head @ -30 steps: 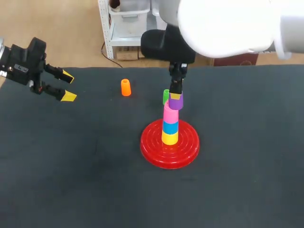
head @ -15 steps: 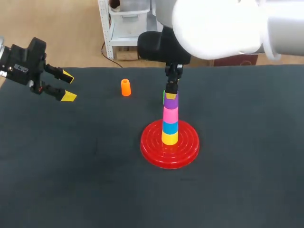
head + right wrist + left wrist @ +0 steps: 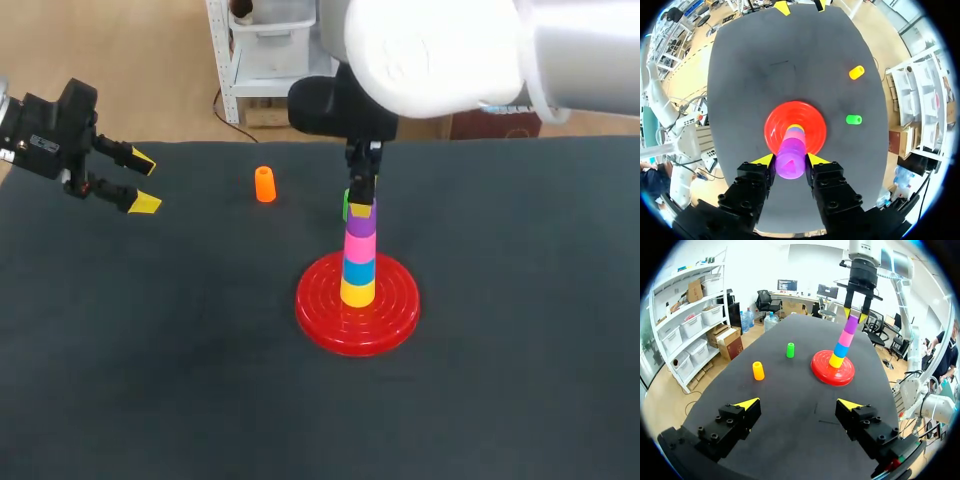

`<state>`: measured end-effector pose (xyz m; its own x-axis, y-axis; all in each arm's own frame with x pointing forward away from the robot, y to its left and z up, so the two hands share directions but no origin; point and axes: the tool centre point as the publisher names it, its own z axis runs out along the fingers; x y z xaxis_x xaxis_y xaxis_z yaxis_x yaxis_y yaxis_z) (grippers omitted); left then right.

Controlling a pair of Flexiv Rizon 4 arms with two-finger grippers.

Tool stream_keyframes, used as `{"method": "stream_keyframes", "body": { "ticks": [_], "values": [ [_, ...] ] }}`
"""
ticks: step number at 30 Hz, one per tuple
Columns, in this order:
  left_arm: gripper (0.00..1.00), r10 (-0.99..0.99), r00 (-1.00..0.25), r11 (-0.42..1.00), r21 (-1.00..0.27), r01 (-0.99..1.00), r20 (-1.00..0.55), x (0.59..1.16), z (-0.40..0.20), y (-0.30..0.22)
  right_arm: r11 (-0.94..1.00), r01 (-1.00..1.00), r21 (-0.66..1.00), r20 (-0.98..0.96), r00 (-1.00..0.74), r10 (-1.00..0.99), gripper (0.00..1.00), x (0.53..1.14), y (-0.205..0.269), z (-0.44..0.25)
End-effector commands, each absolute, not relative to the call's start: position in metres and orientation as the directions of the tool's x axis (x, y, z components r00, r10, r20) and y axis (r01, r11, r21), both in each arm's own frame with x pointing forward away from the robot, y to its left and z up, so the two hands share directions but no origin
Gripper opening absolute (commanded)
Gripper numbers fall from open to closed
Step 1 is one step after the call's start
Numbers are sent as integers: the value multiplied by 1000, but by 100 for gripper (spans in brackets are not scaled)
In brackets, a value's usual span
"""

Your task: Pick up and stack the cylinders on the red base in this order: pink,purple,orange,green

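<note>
Cylinders are what this job is about, and two of the four are in place. The purple cylinder [image 3: 361, 224] sits at the very top of the stack. Under it is the pink cylinder [image 3: 360, 246]. Under that are a blue cylinder [image 3: 359, 268] and a yellow cylinder [image 3: 357, 291], and the yellow one sits in the middle of the red base [image 3: 325, 320].

The right gripper [image 3: 361, 207] comes straight down from above and holds the purple cylinder, with one yellow tip pressed on each side of it. So I think pink is done. Purple is on the stack but not let go yet.

Two cylinders are left to do. The orange cylinder [image 3: 264, 184] goes next, and it stands alone on the table [image 3: 150, 350], well away from the base. The green cylinder [image 3: 790, 350] goes last. It stands on the table too, between the orange one and the base and nearer the base.

The left gripper [image 3: 143, 183] hangs over the far left side of the table, well away from all of this. Its fingers are spread wide and hold nothing.

I can see no words, labels or brand marks to read on the cylinders, the base or the grippers.
</note>
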<state>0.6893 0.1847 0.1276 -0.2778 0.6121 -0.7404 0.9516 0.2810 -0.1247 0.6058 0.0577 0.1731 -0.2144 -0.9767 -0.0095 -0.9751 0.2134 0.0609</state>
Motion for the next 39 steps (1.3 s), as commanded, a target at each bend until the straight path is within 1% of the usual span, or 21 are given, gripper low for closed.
{"method": "stream_keyframes", "body": {
  "ticks": [1,2,3,4,10,14,21,26,31,39],
  "values": [
    [100,610,-275,280,-123,952,-743,689,127,185,230,-972,47,-25,-231,-973,0,598,55,160],
    [100,610,-275,280,-123,952,-743,689,127,185,232,-972,43,-29,-234,-972,4,599,56,162],
    [100,610,-275,280,-123,952,-743,689,127,185,234,-972,37,-33,-235,-971,38,600,57,167],
    [100,610,-275,280,-123,952,-743,689,127,185,237,-971,28,-45,-238,-970,100,602,58,171],
    [100,610,-275,280,-123,952,-743,689,127,185,265,-964,9,-113,-264,-958,100,626,63,214],
    [100,610,-275,280,-123,952,-743,689,127,185,220,-975,-9,-126,-217,-968,100,661,90,224],
    [100,610,-275,280,-123,952,-743,689,127,185,168,-984,63,-99,-173,-980,100,720,146,193],
    [100,610,-275,280,-123,952,-743,689,127,185,176,-978,115,-127,-190,-974,100,749,176,169],
    [100,610,-275,280,-123,952,-743,689,127,185,197,-965,173,-122,-220,-968,100,767,191,142],
    [100,610,-275,280,-123,952,-743,689,127,185,245,-947,208,-22,-255,-967,100,779,197,104]
  ]
}}
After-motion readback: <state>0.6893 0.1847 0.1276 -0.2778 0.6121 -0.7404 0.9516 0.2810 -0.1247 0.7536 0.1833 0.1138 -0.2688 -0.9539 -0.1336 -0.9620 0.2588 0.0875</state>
